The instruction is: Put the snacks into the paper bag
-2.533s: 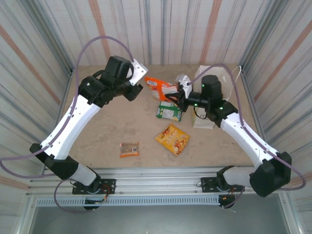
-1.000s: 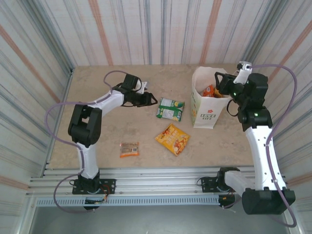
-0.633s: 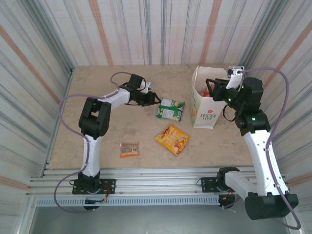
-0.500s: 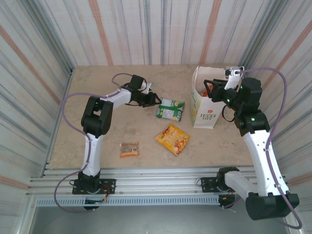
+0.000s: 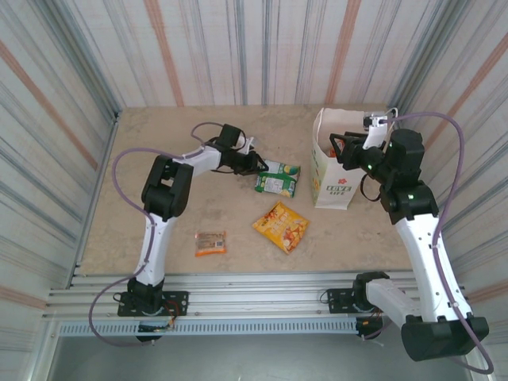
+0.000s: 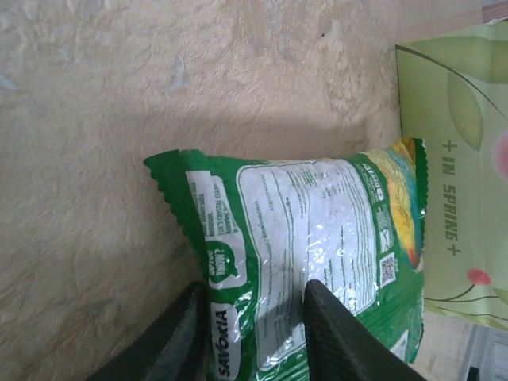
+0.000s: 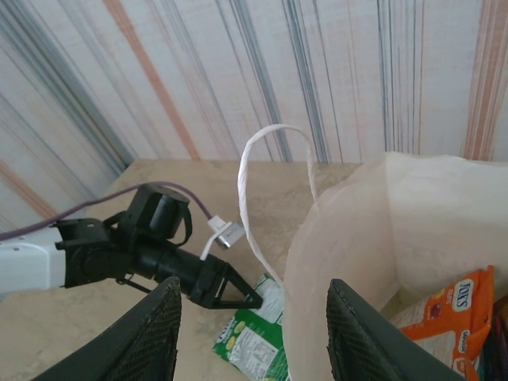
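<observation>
Paper bag (image 5: 333, 181) stands upright at the far right of your worktop (image 5: 365, 238), with an orange packet (image 7: 454, 313) inside. Your right tool (image 5: 340, 147) hovers over its mouth, jaws spread and empty. Your left tool (image 5: 254, 164) straddles the edge of the green packet (image 5: 278, 178) near the bag; I cannot tell whether it has clamped. Closer to you lie the yellow chips packet (image 5: 281, 226) and the small orange-brown bar (image 5: 210, 242).

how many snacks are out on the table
3: green packet at the left hand, yellow-orange chips mid-table, orange-brown bar front left. More may hide inside the paper bag.
</observation>
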